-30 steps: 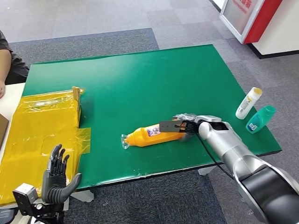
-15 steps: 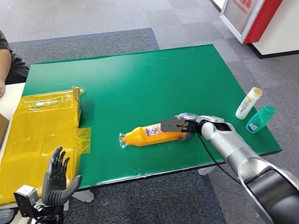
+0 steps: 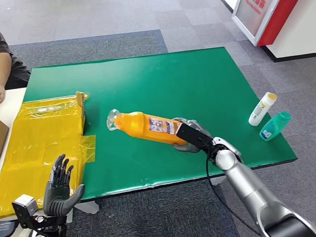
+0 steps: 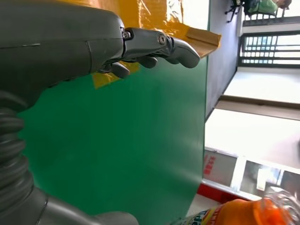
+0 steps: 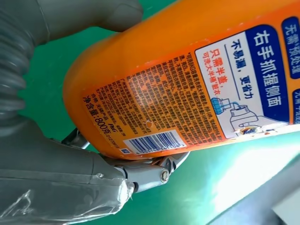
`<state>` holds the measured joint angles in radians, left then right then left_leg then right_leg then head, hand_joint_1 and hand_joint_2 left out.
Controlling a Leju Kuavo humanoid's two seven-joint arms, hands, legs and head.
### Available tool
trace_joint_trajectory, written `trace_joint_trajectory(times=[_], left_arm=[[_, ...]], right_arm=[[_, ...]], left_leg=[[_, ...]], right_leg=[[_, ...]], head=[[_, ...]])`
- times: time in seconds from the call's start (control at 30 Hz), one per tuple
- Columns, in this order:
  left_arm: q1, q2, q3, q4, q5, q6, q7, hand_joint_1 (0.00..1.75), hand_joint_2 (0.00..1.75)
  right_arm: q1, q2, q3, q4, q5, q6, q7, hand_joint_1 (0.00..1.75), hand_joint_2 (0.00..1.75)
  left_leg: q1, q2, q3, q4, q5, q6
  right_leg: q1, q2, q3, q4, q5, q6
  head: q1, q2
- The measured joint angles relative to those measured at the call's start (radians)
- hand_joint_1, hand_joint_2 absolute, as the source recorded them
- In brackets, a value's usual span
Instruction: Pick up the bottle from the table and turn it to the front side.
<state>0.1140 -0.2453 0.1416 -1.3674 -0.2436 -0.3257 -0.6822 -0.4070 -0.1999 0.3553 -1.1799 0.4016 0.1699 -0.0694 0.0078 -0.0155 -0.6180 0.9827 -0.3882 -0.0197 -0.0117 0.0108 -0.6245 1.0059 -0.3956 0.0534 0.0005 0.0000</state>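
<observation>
Bottle first: we see the orange bottle lifted off the green counter, held roughly level over the middle of the counter's near half, its clear cap end pointing toward the left edge and tilted slightly up.

Starting at the left, a person's arm shows at the far left corner, beside a pale surface. Yellow plastic sheeting covers the left end of the counter, with a small raised yellow flap at its right border. Above the counter's near left part hangs our left hand, fingers spread and upright, holding nothing; in the left wrist view its fingers stretch out above the green surface with the yellow sheet beyond them.

Moving right, our right hand grips the bottle by its base end, near the middle of the near edge. In the right wrist view the thumb presses one side of the orange body and the fingers wrap under the other, with the printed back label and barcode facing the camera.

At the right edge of the counter stand a white bottle with a yellow cap and, just beside it, a teal bottle, both well apart from the held one.
</observation>
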Motion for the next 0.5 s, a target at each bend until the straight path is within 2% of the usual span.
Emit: trace_joint_trajectory(times=[0.23,0.33,0.5], left_arm=[[-0.089,0.005,-0.062,-0.016,-0.013,0.018,0.035,0.00,1.75],[-0.128,0.013,-0.106,-0.032,-0.006,0.010,0.051,0.00,1.75],[-0.184,0.037,-0.189,-0.065,-0.055,0.048,0.076,0.00,1.75]], right_arm=[[0.058,0.196,-0.059,-0.004,0.007,-0.048,-0.116,1.75,1.75],[0.057,0.258,-0.071,0.016,0.025,-0.053,-0.145,1.75,1.75],[0.042,0.337,-0.084,0.066,0.057,-0.059,-0.169,1.75,1.75]], left_leg=[[0.001,0.000,0.000,0.000,0.002,-0.002],[0.001,0.000,0.000,0.000,0.002,-0.002],[0.001,0.000,0.000,0.000,0.002,-0.001]], right_leg=[[0.001,0.000,0.000,0.001,0.000,-0.001],[0.001,0.000,0.000,0.001,0.001,-0.001],[0.001,0.000,0.000,0.001,0.001,-0.001]], head=[[0.000,0.000],[0.000,0.000],[0.000,0.000]])
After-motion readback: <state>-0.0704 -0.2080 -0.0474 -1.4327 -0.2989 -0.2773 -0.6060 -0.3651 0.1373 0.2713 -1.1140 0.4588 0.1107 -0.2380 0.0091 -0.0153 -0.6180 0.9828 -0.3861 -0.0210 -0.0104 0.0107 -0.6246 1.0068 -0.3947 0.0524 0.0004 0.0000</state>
